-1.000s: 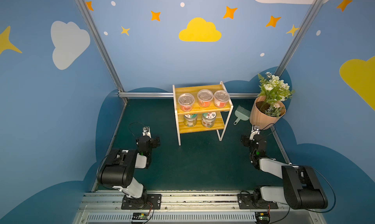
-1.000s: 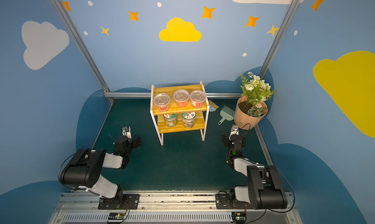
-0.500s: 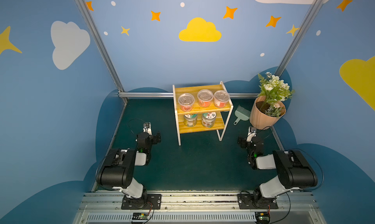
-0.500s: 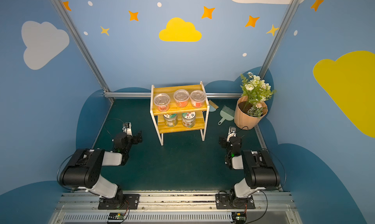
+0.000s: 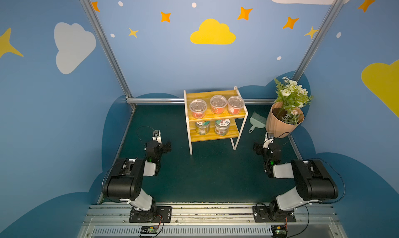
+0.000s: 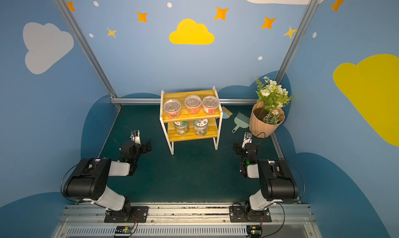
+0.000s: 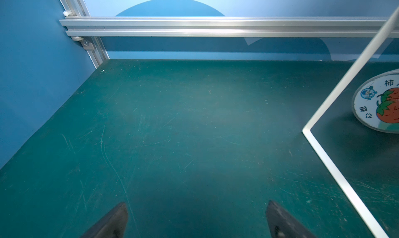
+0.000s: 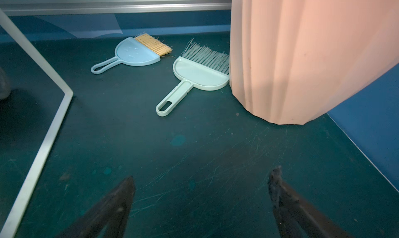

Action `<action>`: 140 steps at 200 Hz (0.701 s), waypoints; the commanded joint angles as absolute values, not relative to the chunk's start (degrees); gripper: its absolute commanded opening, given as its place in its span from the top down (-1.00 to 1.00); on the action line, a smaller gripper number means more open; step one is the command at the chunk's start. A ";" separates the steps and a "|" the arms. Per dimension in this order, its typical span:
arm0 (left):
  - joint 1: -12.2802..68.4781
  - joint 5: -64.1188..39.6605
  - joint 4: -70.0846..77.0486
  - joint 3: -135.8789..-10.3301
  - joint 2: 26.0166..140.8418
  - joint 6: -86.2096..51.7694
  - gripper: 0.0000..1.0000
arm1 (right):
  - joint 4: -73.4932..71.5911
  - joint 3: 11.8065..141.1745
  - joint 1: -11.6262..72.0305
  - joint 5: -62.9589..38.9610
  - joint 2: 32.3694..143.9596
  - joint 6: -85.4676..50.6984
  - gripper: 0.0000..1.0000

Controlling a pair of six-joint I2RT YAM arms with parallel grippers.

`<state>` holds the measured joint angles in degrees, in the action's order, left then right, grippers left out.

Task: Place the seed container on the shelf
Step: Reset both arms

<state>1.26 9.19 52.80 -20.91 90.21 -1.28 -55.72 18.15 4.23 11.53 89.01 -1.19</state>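
- Green mat [image 5: 205, 172] lies bare across the lower middle of the frame in both top views; you have both arms folded low at lower left and lower right.
- Left gripper [image 7: 197, 217] stands wide with nothing between its fingers; right gripper [image 8: 203, 189] stands just as wide, just as empty.
- Mid-frame, the shelf [image 5: 207, 95] carries three seed containers [image 5: 218, 104] upright in a row on its upper plank, two jars [image 5: 202, 127] on the lower plank.
- A round labelled disc [image 7: 377, 105] shows inside the shelf's white foot at the right edge of the left wrist view; whether it rests on the mat cannot be told.
- Farther back, right of the shelf, a green hand brush [image 8: 200, 75] appears to touch a pink flowerpot [image 5: 280, 124], a blue hand brush [image 8: 136, 53] just beside.
- Judged from this, the placing step looks done: no container sits loose on the open mat and neither gripper holds one.
- Your next move, if any, calls for checking that disc: a low reach past the white leg, without nudging the rack.
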 commanded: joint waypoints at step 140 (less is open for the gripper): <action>1.07 8.79 53.18 -21.26 90.13 -0.68 -1.00 | -56.16 20.28 5.19 13.55 89.48 -0.48 -0.96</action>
<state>1.26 9.17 52.80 -20.91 90.21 -1.28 -55.92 19.35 4.99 12.91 89.12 -1.04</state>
